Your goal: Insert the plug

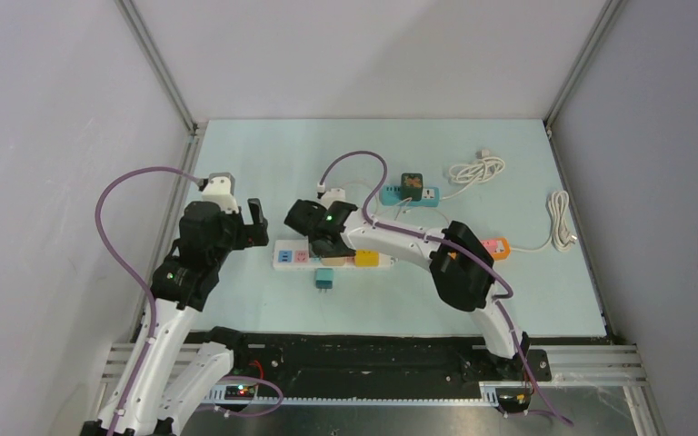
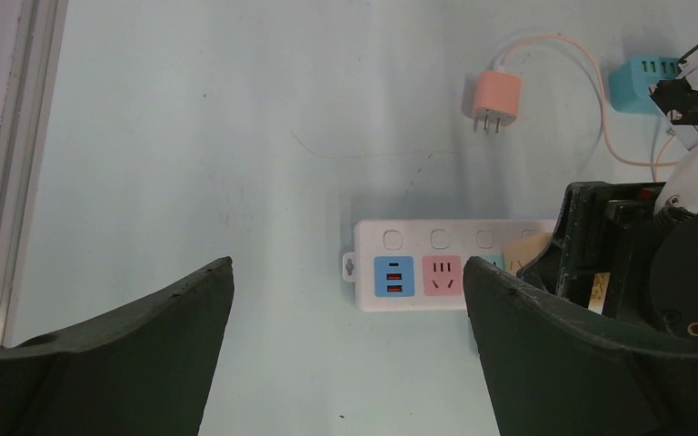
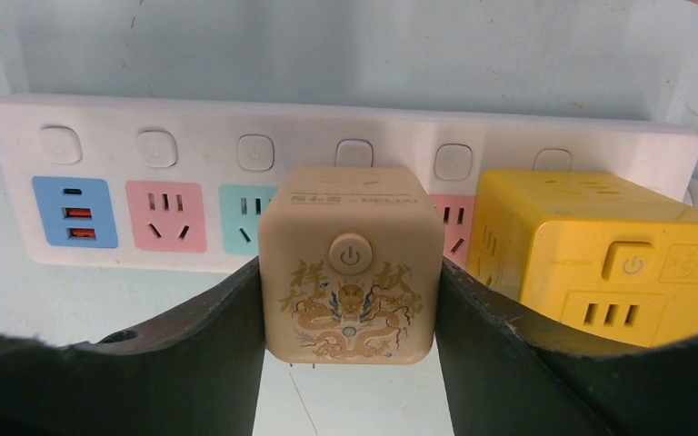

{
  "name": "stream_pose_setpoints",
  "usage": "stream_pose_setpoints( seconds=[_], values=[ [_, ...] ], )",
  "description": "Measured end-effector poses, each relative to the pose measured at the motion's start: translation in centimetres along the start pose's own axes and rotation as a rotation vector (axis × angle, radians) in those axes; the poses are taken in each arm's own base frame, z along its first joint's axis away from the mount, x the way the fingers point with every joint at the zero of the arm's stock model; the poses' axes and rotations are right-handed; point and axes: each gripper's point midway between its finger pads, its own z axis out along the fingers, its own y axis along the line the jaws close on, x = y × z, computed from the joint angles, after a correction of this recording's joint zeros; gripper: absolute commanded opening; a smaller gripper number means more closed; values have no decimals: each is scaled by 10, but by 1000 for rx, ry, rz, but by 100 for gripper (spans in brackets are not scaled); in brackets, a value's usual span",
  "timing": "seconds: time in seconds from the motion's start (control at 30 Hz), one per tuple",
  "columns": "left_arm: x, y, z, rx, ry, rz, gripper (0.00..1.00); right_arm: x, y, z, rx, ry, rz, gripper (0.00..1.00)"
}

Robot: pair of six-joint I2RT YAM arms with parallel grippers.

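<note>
The right pincer (image 3: 347,291) is about half open, its two dark fingers pressed against the sides of a beige cube plug (image 3: 351,259) with a gold dragon and a power button on its face. The cube sits over the middle of the white power strip (image 3: 191,136), just beside a yellow cube (image 3: 600,263) on the same strip; whether its pins are seated I can't tell. The left pincer (image 2: 348,272) hangs spread wide and holding nothing above the pale tabletop (image 2: 191,136), at the strip's blue USB end. A small teal plug (image 1: 324,280) lies just in front of the strip.
</note>
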Motion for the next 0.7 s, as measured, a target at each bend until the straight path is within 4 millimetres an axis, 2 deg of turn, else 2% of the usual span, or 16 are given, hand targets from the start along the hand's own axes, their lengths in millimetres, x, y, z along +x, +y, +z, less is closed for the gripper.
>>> stream_pose_setpoints(
  seconds=[0.1, 0.2, 0.27, 0.5, 0.7],
  values=[
    [0, 0, 0, 0, -1, 0, 100, 4, 3, 0, -12, 28, -5, 79],
    [-1, 0, -1, 0, -3, -1, 100, 18, 2, 13, 2, 84, -20, 93],
    [-1, 0, -1, -1, -4, -1, 100, 17, 6, 13, -9, 87, -23, 98],
    [-1, 2, -1, -9, -6, -1, 100, -11, 17, -14, -58, 28, -13, 99],
    [-2, 6, 0, -34, -9, -6, 100, -40, 19, -51, -115, -46, 26, 99]
  ],
)
